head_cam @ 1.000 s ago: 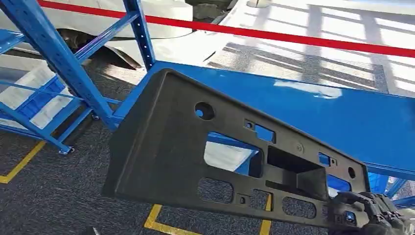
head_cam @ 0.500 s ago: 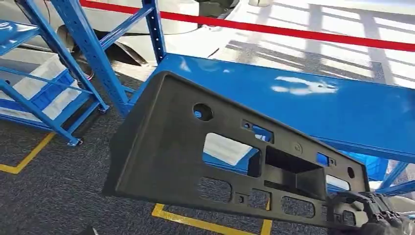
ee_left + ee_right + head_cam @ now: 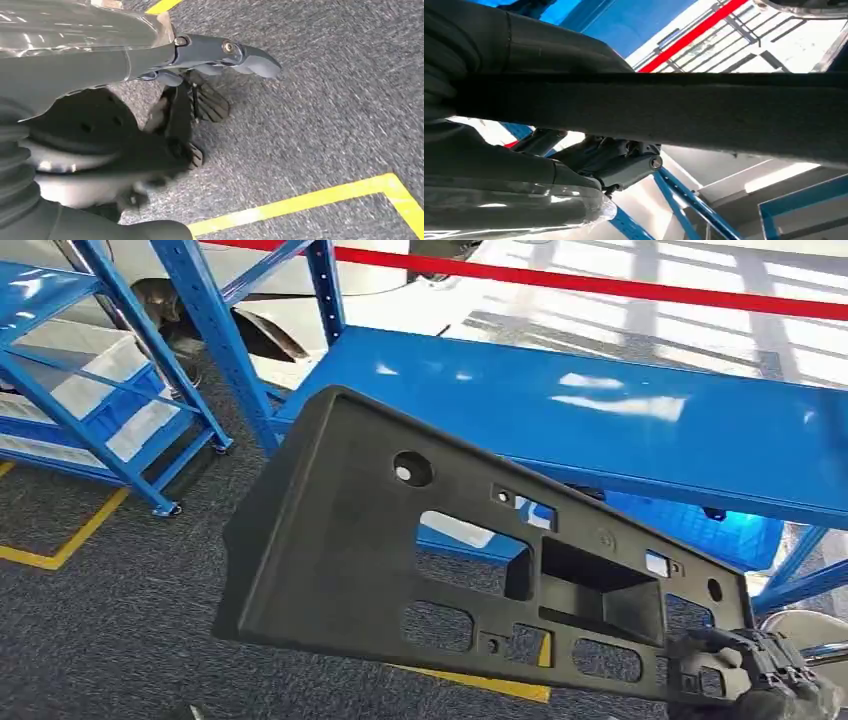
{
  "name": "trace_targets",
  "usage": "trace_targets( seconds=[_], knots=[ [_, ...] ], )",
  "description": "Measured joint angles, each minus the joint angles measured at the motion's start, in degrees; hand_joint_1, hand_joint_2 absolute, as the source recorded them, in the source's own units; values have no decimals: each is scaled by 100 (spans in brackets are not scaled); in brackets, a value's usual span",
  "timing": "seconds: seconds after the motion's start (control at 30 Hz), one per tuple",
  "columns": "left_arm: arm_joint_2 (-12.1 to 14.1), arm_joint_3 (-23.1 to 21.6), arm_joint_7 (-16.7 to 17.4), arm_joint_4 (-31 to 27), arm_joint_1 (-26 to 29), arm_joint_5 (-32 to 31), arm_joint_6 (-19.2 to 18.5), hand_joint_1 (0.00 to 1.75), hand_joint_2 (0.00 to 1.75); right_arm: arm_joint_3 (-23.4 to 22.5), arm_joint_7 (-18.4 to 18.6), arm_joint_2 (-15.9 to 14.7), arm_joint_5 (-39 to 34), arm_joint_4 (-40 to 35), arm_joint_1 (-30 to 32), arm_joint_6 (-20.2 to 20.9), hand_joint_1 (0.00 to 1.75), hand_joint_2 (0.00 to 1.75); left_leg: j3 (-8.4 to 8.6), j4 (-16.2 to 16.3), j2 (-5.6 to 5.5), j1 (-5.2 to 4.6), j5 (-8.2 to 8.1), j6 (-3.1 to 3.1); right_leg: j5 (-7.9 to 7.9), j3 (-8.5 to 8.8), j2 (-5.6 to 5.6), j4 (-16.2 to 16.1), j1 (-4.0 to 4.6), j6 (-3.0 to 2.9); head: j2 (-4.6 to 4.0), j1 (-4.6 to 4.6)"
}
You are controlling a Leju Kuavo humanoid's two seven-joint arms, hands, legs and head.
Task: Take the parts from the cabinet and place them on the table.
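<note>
A large black plastic part [image 3: 350, 540] with several cut-outs hangs tilted in front of me in the head view. My right hand [image 3: 745, 680] grips its lower right corner. In the right wrist view the part [image 3: 674, 110] crosses as a dark bar, and my right hand [image 3: 614, 162] wraps around it from beneath. Behind the part stands the blue table [image 3: 600, 410], its glossy top bare. My left hand [image 3: 200, 75] hangs over grey carpet, fingers apart and holding nothing.
A blue metal rack [image 3: 200, 330] with white bins [image 3: 120, 410] stands at the left. A red barrier band [image 3: 600, 285] runs behind the table. A blue bin [image 3: 700, 525] sits under the table. Yellow floor lines [image 3: 60, 540] mark the carpet.
The whole view has shifted as the camera moved: the blue table now appears higher up, the rack further right. The black part stays in my right hand at the same place.
</note>
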Motion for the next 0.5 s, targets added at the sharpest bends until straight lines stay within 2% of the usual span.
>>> trace_targets(
  seconds=[0.07, 0.1, 0.13, 0.17, 0.2, 0.23, 0.27, 0.3, 0.33, 0.37, 0.4, 0.43, 0.47, 0.5],
  knots=[
    [0, 0, 0, 0, 4, -2, 0, 0, 175, 4, 2, -2, 2, 2, 2, 0, 175, 175, -81, 15, -7, -25, 7, 38, 128, -66, -3, 0, -10, 70, 0, -4],
    [0, 0, 4, 0, 11, 0, 0, 0, 175, 7, 4, -4, 5, 2, 4, 0, 175, 175, -117, 19, -5, -29, 60, 111, 177, -81, 2, -1, -13, 113, 0, -2],
    [-15, 2, 11, 0, 11, 4, 0, 0, 175, 4, 11, -7, 5, 2, 7, 0, 175, 175, -177, 0, 31, 12, 123, 189, 101, -120, 39, 41, -43, 135, 0, -4],
    [-11, 2, 11, 0, 9, 4, 0, 0, 175, 7, 22, -7, 5, 4, 15, 0, 175, 175, -242, 6, 39, -3, 186, 234, -211, -181, 43, 195, -43, 184, 0, 17],
    [-13, 2, 17, 0, 9, 4, 2, 0, 175, 9, 33, -13, 5, 7, 13, 0, 175, 175, -321, 7, 45, -11, 252, 275, -631, -257, 38, 559, -53, 206, 0, 13],
    [-11, 2, 17, 0, 10, 4, 2, 0, 175, 13, 50, -15, 5, 9, 12, 0, 175, 175, -397, 8, 58, -25, 318, 288, -965, -326, 39, 979, -62, 227, 0, 24],
    [-11, 2, 17, 0, 10, 4, 7, 0, 175, 18, 61, -22, 5, 15, 13, 0, 175, 175, -473, 12, 69, -41, 383, 298, -1147, -366, 38, 1350, -63, 236, 0, 17],
    [-11, 2, 17, 0, 9, 4, 7, 0, 175, 17, 63, -26, 5, 22, 14, 0, 175, 175, -562, 19, 78, -59, 447, 307, -1139, -365, 38, 1622, -62, 233, 0, 22],
    [-11, 2, 20, 0, 8, 4, 7, 0, 175, 18, 66, -33, 5, 28, 15, 2, 175, 175, -660, 26, 83, -80, 518, 311, -963, -279, 40, 1690, -61, 221, 0, 20],
    [-13, 2, 17, 0, 8, 4, 7, 0, 175, 17, 66, -37, 5, 28, 14, 2, 175, 175, -749, 31, 83, -101, 584, 313, -729, -97, 41, 1538, -57, 194, 0, 20],
    [-13, 2, 17, 0, 9, 4, 7, 0, 175, 15, 66, -39, 5, 28, 12, 2, 175, 175, -841, 32, 81, -128, 651, 320, -502, 224, 45, 1142, -40, 143, 0, 20],
    [-13, 2, 17, 0, 8, 4, 7, 0, 175, 17, 66, -42, 2, 26, 8, 2, 175, 175, -905, 31, 73, -150, 720, 318, -435, 616, 57, 613, -14, 66, 0, 17],
    [-31, 2, 20, 0, 7, 4, 7, 0, 175, 17, 66, -44, 2, 20, 4, 0, 175, 175, -930, 33, 70, -137, 762, 306, -527, 1009, 91, 82, 27, -18, 0, 4],
    [-33, 2, 19, 0, 7, 4, 7, 0, 175, 18, 68, -44, 2, 7, 0, 0, 175, 175, -943, 45, 62, -169, 802, 282, -625, 1333, 83, -482, 79, -91, 0, 20]
  ],
)
